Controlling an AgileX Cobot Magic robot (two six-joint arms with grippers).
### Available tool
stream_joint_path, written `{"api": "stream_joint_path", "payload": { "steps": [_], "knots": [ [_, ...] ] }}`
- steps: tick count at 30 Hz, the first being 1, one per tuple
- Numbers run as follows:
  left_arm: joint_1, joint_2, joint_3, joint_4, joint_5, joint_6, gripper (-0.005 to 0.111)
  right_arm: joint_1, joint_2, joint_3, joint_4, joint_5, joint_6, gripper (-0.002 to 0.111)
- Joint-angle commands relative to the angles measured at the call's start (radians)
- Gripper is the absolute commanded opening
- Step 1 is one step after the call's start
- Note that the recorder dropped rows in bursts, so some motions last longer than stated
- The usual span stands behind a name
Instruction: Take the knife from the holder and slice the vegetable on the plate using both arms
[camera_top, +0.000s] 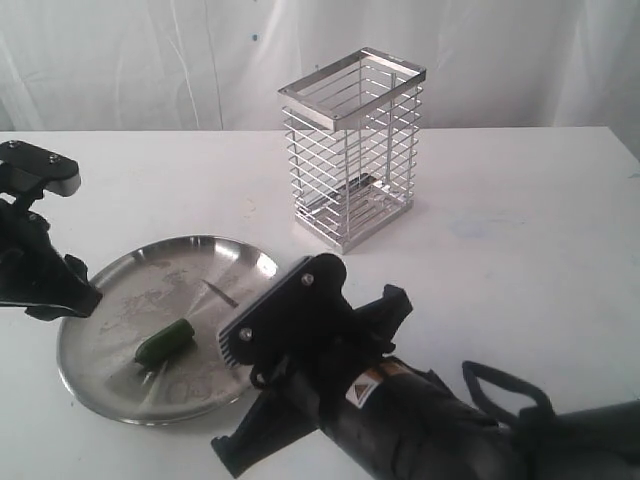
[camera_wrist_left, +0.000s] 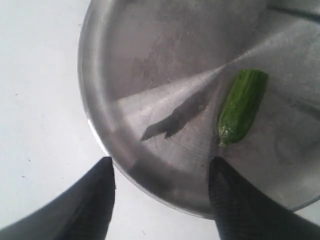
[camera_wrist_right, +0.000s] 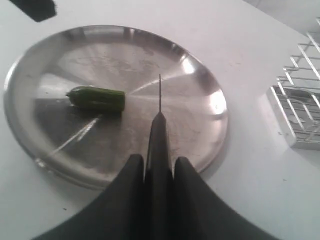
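Both seem ready to slice: right end effector (camera_wrist_right: 159, 162) pinches the knife (camera_wrist_right: 159, 131), left end effector (camera_wrist_left: 160, 165), spread, must steady the vegetable (camera_wrist_left: 242, 106) ahead.

I see a flat white tabletop (camera_top: 530, 200), matte, filling most of my feed. Wrinkled white fabric backdrop (camera_top: 140, 60) hangs along its far edge w/ soft vertical folds.

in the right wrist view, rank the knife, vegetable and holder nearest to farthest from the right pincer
1. knife: clamped in the right pincer, blade out over the plate.
2. vegetable: lying on the plate, off to one side of the blade.
3. holder: standing on the table, off the plate, clearly farthest.
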Motion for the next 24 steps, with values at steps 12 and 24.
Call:
{"api": "stream_joint_path", "payload": {
  "steps": [12,24],
  "knots": [
    [0.004,-0.010,-0.003,-0.178,-0.016,-0.032,0.059,0.055,0.118,0.031,-0.229,-0.152,0.356,0.000],
    [0.004,-0.010,-0.003,-0.190,-0.030,-0.030,0.059,0.055,0.205,0.031,-0.262,-0.227,0.461,0.000]
  ]
}}
